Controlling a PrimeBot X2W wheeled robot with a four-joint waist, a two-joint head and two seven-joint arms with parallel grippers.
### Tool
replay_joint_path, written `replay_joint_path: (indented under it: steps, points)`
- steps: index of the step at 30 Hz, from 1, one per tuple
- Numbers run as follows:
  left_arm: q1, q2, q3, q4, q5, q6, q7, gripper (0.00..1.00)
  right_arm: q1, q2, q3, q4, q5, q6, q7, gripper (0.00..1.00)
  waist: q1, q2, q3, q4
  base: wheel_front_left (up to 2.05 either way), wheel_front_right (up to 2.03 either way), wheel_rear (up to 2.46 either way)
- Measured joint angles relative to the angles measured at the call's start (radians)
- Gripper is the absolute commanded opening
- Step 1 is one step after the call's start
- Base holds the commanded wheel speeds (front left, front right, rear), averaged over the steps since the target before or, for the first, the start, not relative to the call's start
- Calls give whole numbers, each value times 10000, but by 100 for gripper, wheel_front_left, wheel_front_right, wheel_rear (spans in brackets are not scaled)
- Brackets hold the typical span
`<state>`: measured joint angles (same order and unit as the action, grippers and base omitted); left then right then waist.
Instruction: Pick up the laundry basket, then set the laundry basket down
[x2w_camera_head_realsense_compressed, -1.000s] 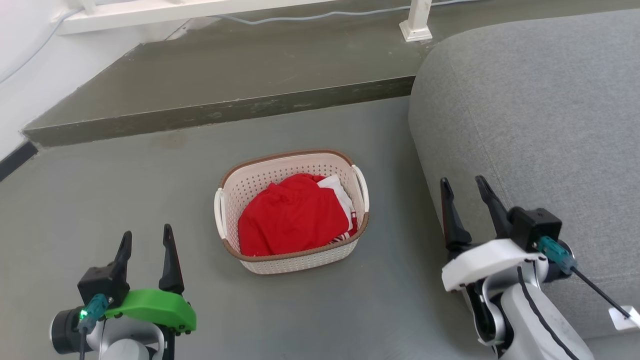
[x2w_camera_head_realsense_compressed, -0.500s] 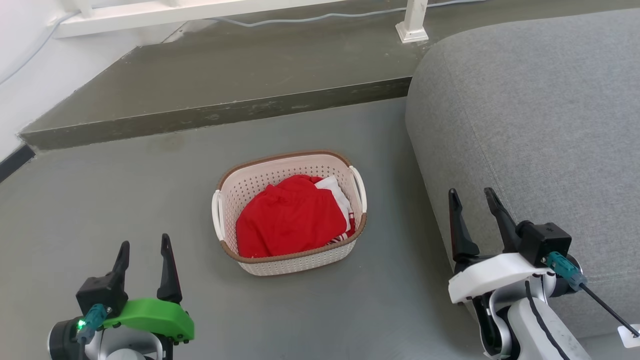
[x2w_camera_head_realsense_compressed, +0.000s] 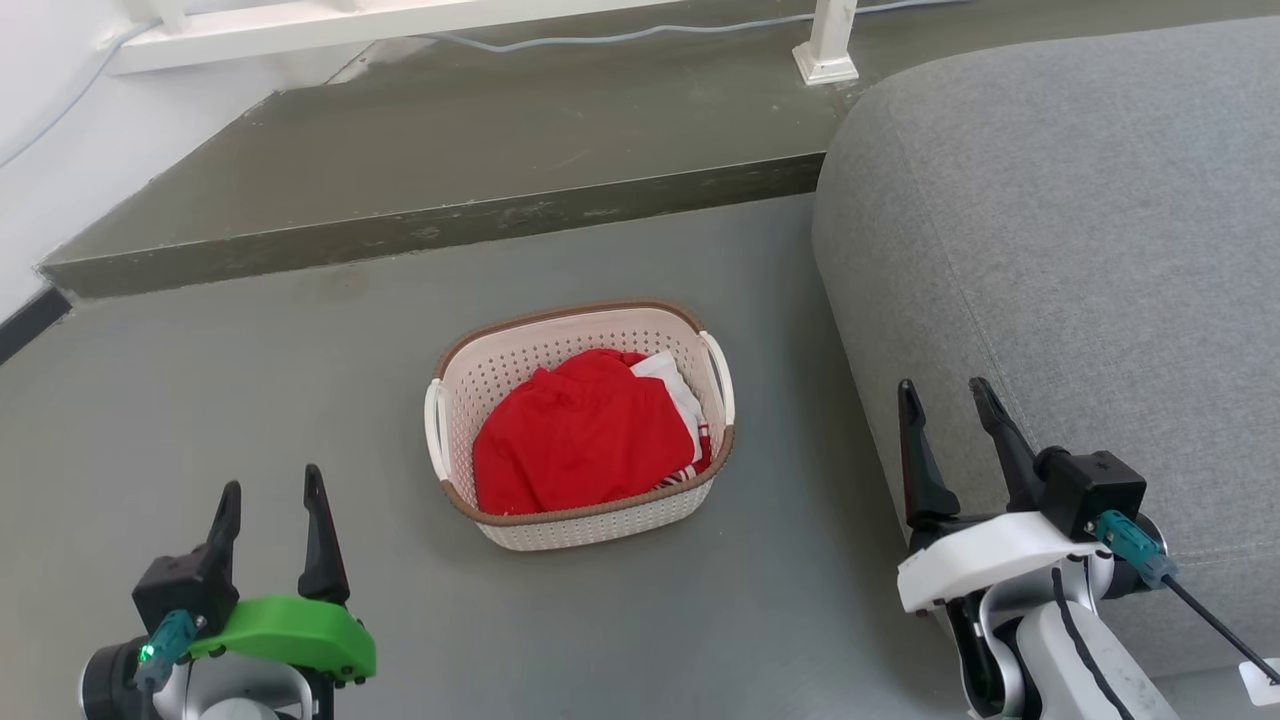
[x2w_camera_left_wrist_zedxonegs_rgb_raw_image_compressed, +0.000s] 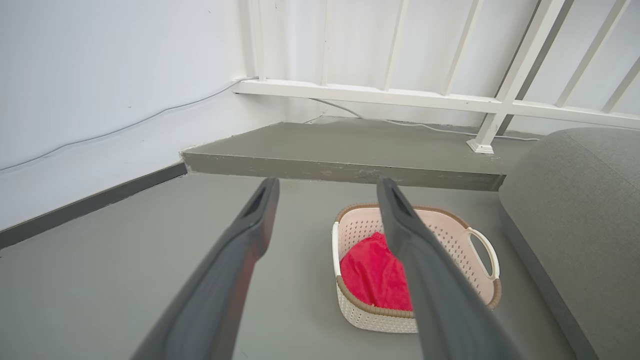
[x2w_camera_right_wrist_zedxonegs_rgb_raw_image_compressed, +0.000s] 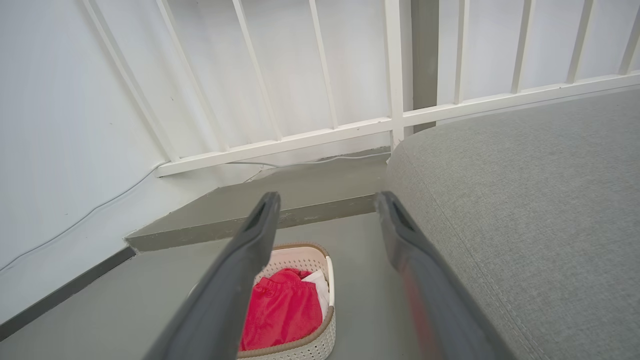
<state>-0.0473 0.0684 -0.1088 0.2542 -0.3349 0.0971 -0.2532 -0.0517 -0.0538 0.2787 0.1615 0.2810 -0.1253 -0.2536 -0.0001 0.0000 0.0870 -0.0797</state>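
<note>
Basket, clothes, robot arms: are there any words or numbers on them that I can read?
No text can be read.
The basket and the red cloth show no print.
The white tag at the lower right edge of the head view is too small to tell if anything is written on it.

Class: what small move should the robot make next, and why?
Probably reach both arms forward and inward toward the laundry basket, which sits on the floor untouched; the left gripper and right gripper are open, flanking it but nearer the robot.
</note>
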Motion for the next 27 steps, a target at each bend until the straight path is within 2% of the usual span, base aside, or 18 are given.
replay_joint_path:
  steps: [6,7,11,16,27]
  points:
    - [148,-13,-2,8,42,0,0,100,47,12,13,-36,-21,0,0,100,0,0,-27,-9,0,0,0]
    - [159,-27,-12,44,38,0,4,0,62,15,17,8,-17,6,2,0,0,0,-30,-10,0,0,0]
    - [243,-194,-63,474,35,0,61,0,339,48,36,426,-6,10,6,0,0,0,-30,-10,0,0,0]
    - [309,-224,31,608,-196,-15,163,0,609,50,81,370,230,46,6,0,1,0,-37,-2,0,0,0]
    - [288,-224,353,734,-1561,-267,671,0,822,56,-23,31,1578,282,29,0,0,0,-131,90,0,0,0]
